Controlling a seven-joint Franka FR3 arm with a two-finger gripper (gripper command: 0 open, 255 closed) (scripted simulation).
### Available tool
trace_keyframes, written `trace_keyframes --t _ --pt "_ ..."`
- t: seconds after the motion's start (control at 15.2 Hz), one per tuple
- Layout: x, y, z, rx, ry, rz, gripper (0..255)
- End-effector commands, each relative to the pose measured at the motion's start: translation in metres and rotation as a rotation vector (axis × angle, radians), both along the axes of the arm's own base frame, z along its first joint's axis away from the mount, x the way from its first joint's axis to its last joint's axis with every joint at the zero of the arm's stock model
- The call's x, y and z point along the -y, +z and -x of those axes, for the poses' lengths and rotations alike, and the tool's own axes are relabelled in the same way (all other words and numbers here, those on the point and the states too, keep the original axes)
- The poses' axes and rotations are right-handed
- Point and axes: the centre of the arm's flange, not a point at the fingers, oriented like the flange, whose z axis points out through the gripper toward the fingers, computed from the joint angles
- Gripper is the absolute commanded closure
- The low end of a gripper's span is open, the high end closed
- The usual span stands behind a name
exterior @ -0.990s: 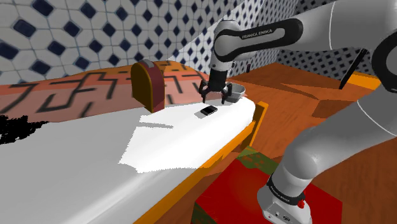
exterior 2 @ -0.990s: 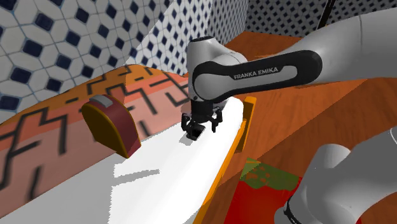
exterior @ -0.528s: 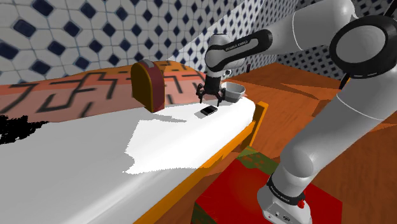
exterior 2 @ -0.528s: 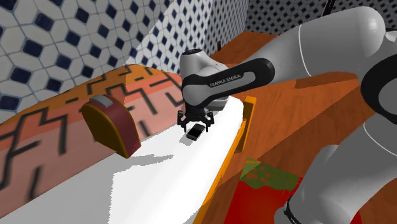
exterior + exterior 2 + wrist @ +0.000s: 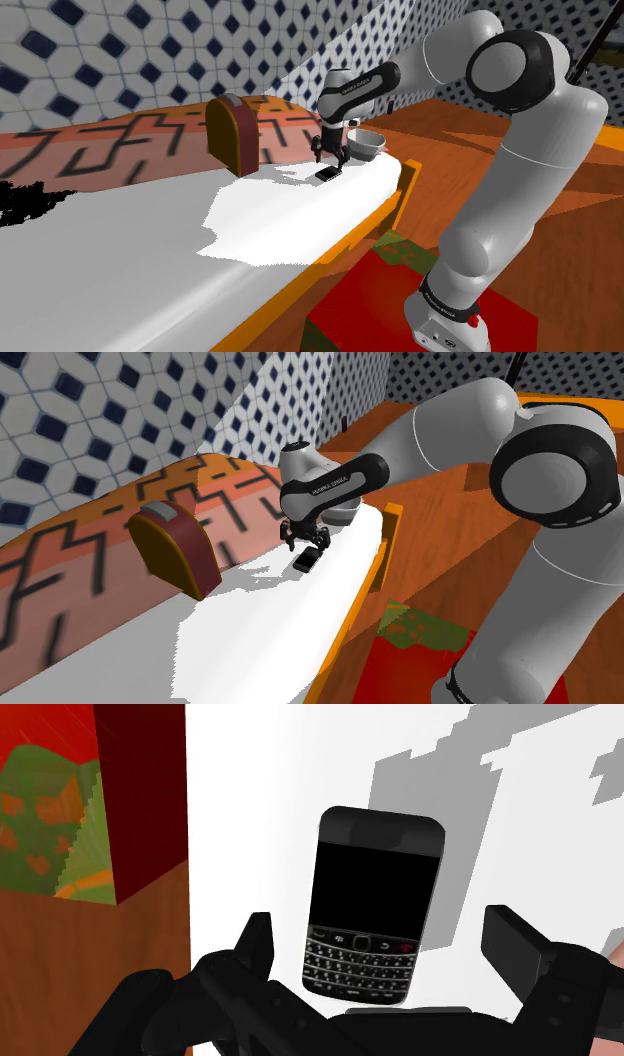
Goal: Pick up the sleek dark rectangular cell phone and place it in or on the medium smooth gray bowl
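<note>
Hovering just above the black keypad phone (image 5: 375,894), the gripper (image 5: 380,939) holds its fingers wide, apparently touching nothing; the phone lies flat near the white bench's (image 5: 150,260) far end, beside its orange edge; the grey bowl (image 5: 366,143) sits just beyond.

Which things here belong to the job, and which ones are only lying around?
For the job: black cell phone, gray bowl, open gripper above the phone.
Just lying about: brown domed box, standing on the white surface.
</note>
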Motion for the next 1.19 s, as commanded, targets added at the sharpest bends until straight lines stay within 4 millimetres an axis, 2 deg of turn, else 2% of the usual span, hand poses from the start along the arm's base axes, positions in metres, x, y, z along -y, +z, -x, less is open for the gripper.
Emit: trace_keyframes --t 0.0,0.33,0.86,0.92,1.12 --pt "0.003 -0.009 -0.001 0.0 -0.015 0.003 0" --pt "0.004 -0.039 0.001 0.0 -0.015 0.003 0" --pt "0.004 -0.039 0.001 0.0 -0.015 0.003 0" --pt "0.004 -0.039 0.001 0.0 -0.015 0.003 255" --pt "0.005 -0.039 0.001 0.0 -0.015 0.003 255"
